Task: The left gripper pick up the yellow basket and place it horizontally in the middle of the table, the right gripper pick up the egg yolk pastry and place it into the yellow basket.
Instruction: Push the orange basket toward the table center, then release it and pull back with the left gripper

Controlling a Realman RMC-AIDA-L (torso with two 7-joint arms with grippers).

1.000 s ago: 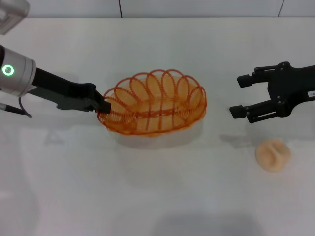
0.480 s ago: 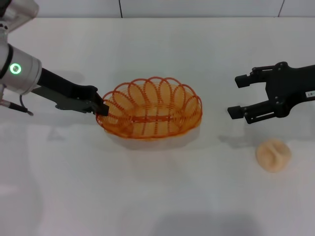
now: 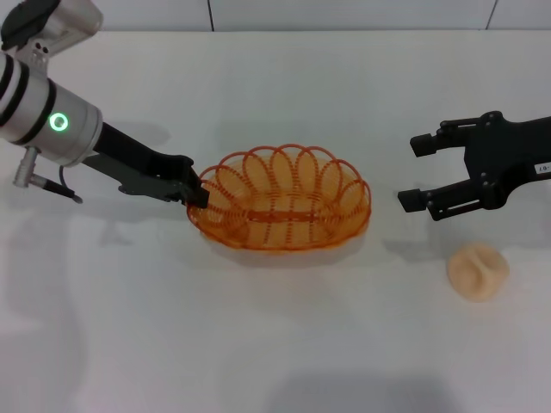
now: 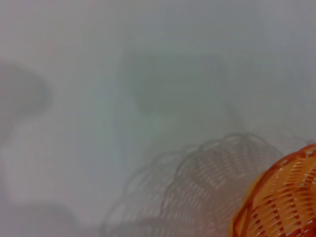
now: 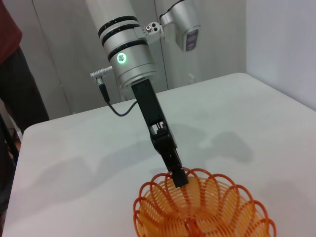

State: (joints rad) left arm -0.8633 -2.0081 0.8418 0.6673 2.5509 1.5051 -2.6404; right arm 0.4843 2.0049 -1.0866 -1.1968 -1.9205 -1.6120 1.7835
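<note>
Since a second ago, my left gripper, clamped on the yellow basket rim, carried it rightward; releasing while tilted risks tipping. Right gripper hangs spread.

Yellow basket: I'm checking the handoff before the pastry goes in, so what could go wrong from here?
1. The left pincer grips the yellow basket only at one rim loop; letting go might tug or tip it.
2. The right pincer hangs open above the table, away from the egg yolk pastry, so it must reposition; a squeeze might dent the creased bun.
</note>
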